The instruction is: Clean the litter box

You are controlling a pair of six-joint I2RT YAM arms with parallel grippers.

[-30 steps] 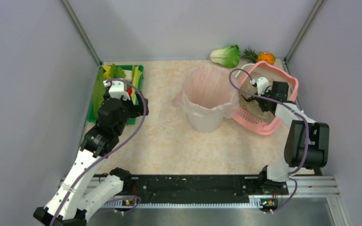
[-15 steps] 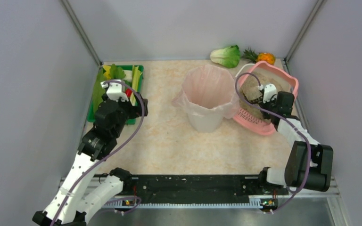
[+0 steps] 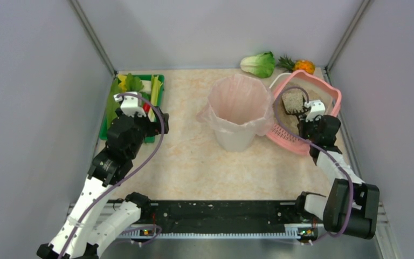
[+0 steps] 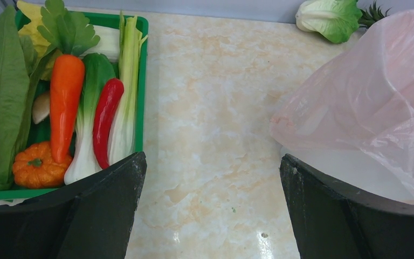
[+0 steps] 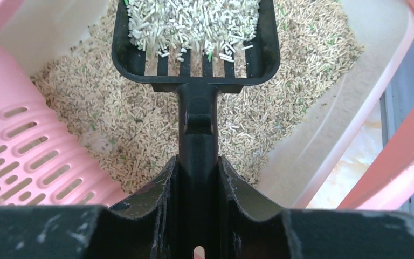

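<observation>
Pink, shallow, rectangular plastic litter box [image 3: 297,145] sits at about 2 o'clock on the table, tilted, its 9 o'clock rim touching or nearly touching the white plastic bin with its pink liner [image 3: 236,139]. The right gripper [image 5: 197,178] is clenched on the handle of a black slotted plastic scoop [image 5: 197,91], which hangs over the beige granules heaped with pale pellets.

The step in hand looks like lifting and sifting that load in the litter box. It wants a level blade and a gentle shake so loose litter sifts through the slots. The scoop then needs a lift high enough to clear both rims — the liner flares outward toward the box. Room is tight at 3 o'clock, where the enclosure wall stands near, so the open route is toward 9 o'clock.

The left gripper [image 4: 211,167] hangs released and empty between the green rectangular vegetable tray [image 4: 143,81] and the bin, clear of that route.
</observation>
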